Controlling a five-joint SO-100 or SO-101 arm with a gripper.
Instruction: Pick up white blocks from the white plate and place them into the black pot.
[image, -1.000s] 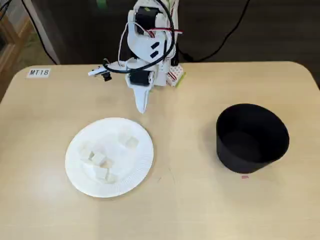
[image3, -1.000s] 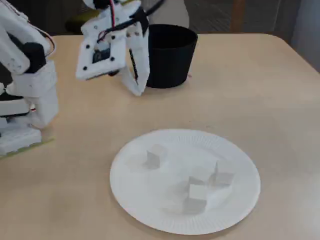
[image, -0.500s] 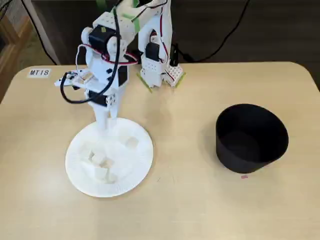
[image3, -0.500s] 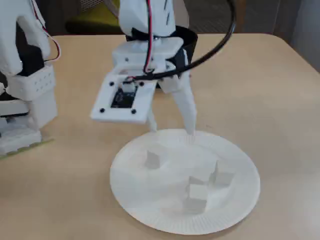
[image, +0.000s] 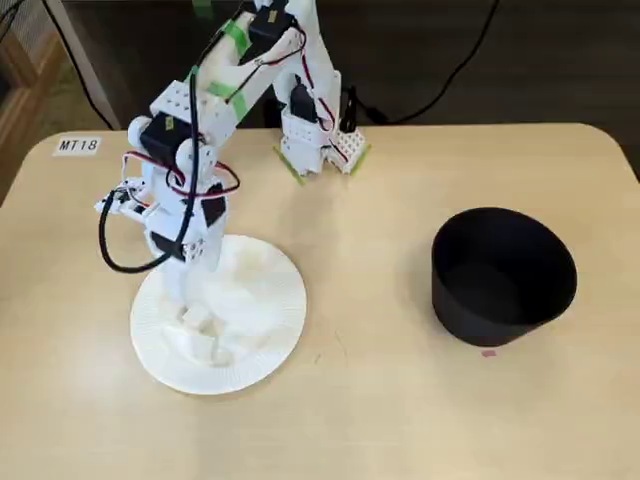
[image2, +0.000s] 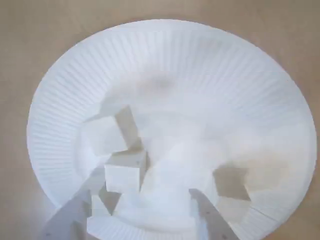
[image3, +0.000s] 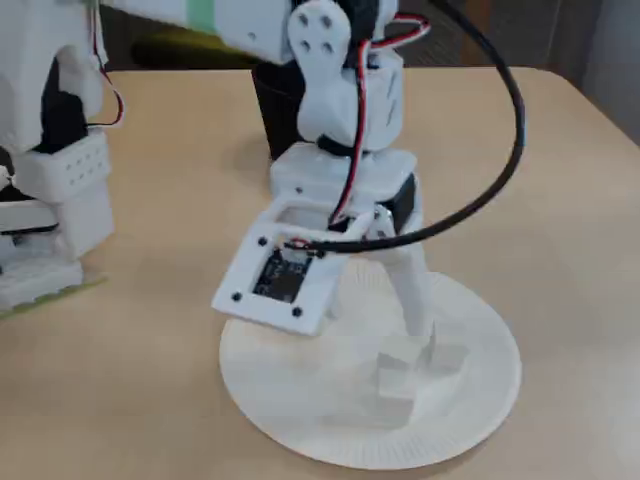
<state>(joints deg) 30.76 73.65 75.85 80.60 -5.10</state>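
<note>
The white plate (image: 262, 322) lies on the table at the left of a fixed view, with several white blocks (image: 198, 320) on it. My gripper (image: 186, 292) hangs low over the plate's left half, open. In the wrist view the plate (image2: 165, 55) fills the frame. One block (image2: 125, 170) sits between my spread fingers (image2: 70, 215), another block (image2: 102, 136) lies just beyond, and a third (image2: 230, 182) lies to the right. In another fixed view the gripper (image3: 380, 325) stands just above two blocks (image3: 396, 376). The black pot (image: 503, 275) stands at the right, apart from the arm.
The arm's base (image: 315, 140) is fixed at the table's back edge. A small label (image: 78, 145) is stuck at the back left corner. In another fixed view the pot (image3: 268, 115) is mostly hidden behind the arm.
The arm swung from in front of its base out over the plate and came down, so the open gripper now stands low among the blocks. The blocks and pot have not moved.
</note>
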